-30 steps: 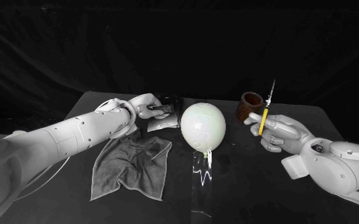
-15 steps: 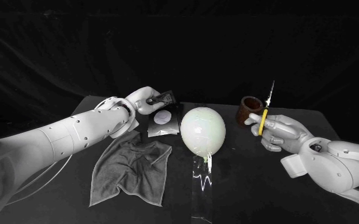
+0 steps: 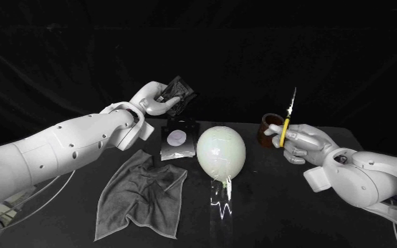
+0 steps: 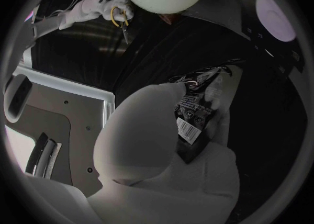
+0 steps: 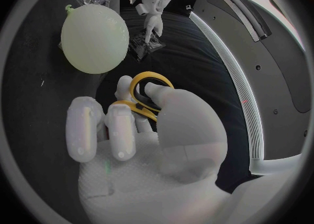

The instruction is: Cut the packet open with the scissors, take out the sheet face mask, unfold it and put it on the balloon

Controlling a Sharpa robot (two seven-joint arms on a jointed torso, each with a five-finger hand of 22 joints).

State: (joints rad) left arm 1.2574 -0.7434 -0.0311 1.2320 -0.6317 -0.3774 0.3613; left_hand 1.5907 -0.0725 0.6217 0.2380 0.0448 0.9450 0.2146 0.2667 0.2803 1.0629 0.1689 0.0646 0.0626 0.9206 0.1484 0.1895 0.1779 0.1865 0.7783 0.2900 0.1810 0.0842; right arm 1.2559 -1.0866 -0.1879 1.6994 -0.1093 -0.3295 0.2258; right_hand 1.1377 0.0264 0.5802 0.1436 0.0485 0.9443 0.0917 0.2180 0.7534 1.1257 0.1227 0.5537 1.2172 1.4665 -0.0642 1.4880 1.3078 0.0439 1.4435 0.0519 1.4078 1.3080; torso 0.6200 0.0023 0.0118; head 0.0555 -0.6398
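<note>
Over the black table (image 3: 273, 213), left hand (image 3: 155, 101) pinches the packet (image 3: 179, 92), right hand (image 3: 304, 143) grips scissors (image 3: 287, 120); blades crossing low could pop the balloon (image 3: 221, 152) between.

On your black table (image 3: 281, 219), a crumpled grey cloth (image 3: 140, 199) lay at the robot's left, one corner folded over. Just beyond it sat a dark glossy panel (image 3: 178, 140) bearing a pale round mark. A brown cup (image 3: 266, 130) stood upright, well apart on the right, before a black curtain (image 3: 198, 30).
</note>
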